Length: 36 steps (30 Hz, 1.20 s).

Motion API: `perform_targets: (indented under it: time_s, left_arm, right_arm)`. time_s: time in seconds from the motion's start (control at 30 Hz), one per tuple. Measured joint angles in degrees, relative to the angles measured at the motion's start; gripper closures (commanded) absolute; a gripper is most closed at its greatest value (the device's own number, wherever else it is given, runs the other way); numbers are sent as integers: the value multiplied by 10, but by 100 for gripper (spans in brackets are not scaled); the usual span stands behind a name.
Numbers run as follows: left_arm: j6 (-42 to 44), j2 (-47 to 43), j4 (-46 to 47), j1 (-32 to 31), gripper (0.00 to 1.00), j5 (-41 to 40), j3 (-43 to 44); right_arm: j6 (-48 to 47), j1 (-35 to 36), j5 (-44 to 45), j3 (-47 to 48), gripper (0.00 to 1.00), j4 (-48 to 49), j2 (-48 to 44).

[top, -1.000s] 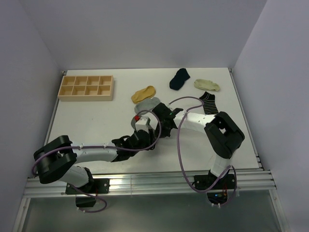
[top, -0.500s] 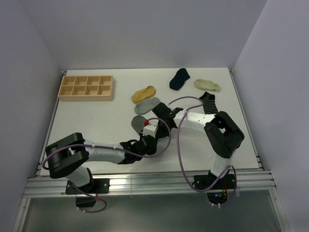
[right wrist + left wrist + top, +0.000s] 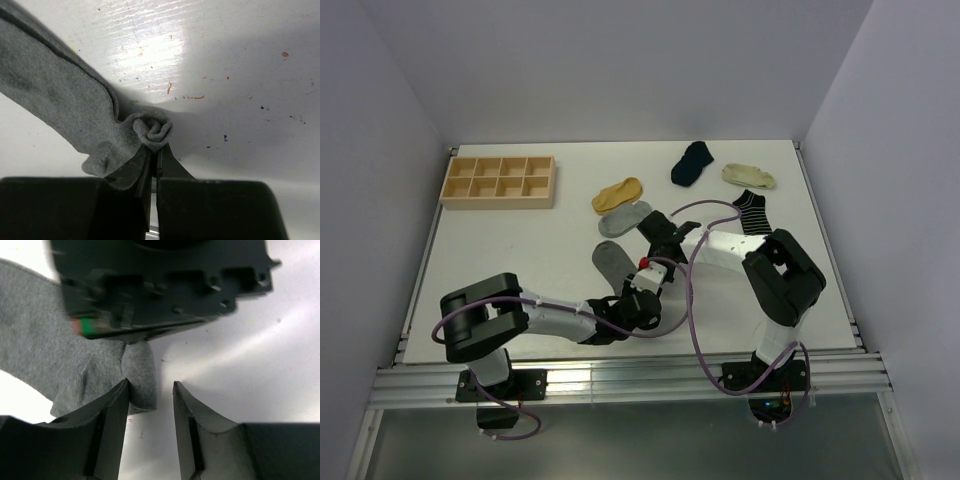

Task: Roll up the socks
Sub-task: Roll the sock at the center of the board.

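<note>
White tabletop (image 3: pixel 510 250), boxed in by pale walls, carries the dark grey sock (image 3: pixel 610 260) near its middle, a little toward the near edge. On it the right claw (image 3: pixel 154 156) is pinched tight on the small rolled tip. The left claw (image 3: pixel 150 386) stands half-spread around that same end, one finger against the fabric and a gap on the other side, clamping nothing.

The main risk, as I judge it, is that the roll is barely a turn and soft. If the right claw lets go before the left one closes, it may spring loose. An off-centre close could catch a single layer and drag the sock flat. Both claws crowd one spot, so a knock between them is possible.

The light grey sock (image 3: pixel 624 217) lies just beyond, toward the far edge, with the mustard sock (image 3: pixel 618 193) beside it. The navy sock (image 3: pixel 692 162), cream sock (image 3: pixel 749 176) and striped sock (image 3: pixel 752 212) sit toward the far right corner. A wooden tray (image 3: pixel 498 180) is at the far left corner, well apart
</note>
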Motion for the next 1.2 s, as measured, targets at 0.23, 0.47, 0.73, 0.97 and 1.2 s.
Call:
perform_targets:
  time_s: [0.23,0.47,0.73,0.97,1.2]
  left_arm:
    - [7,42,-21,-24,75,-35,33]
    - [-10,48,-34,-29,100,-47,43]
    - [-58,16,-35,-18,100,-5,18]
    - [-140,-62,17,66,100,111,-72]
    - [-190,-85,76,115,100,190,-120]
  right_arm:
    - [0,-2,-4,0,100,0,0]
    - [0,-5,-7,-1,99,3,0]
    - [1,-13,-13,-49,76,32,-41]
    - [5,-17,-9,-103,69,89,-105]
    - [19,-22,-3,-167,61,174,-170]
